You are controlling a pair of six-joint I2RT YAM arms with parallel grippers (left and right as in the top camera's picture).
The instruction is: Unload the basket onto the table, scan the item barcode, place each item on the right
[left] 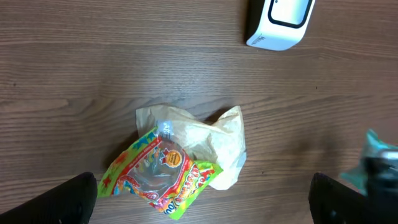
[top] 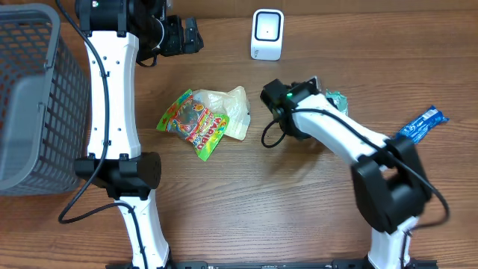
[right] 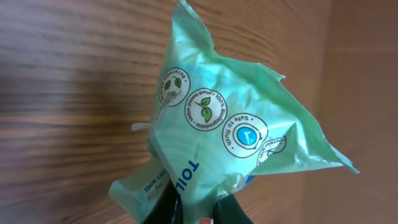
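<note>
My right gripper (right: 198, 210) is shut on the bottom edge of a green soft-wipes pack (right: 217, 124), which fills the right wrist view with its printed round badges facing the camera; no barcode shows on that face. From overhead, the right gripper (top: 317, 96) holds the green pack (top: 336, 101) right of the table's middle. The white barcode scanner (top: 267, 33) stands at the back, apart from the pack. My left gripper (top: 184, 34) hangs open at the back left, its fingers (left: 71, 199) wide apart above the table with nothing between them.
A colourful candy bag (top: 196, 125) lies on a pale crumpled bag (top: 233, 109) in the middle. A blue wrapper (top: 423, 124) lies at the right edge. A grey mesh basket (top: 30, 97) stands at the far left. The scanner (left: 280, 22) also shows in the left wrist view.
</note>
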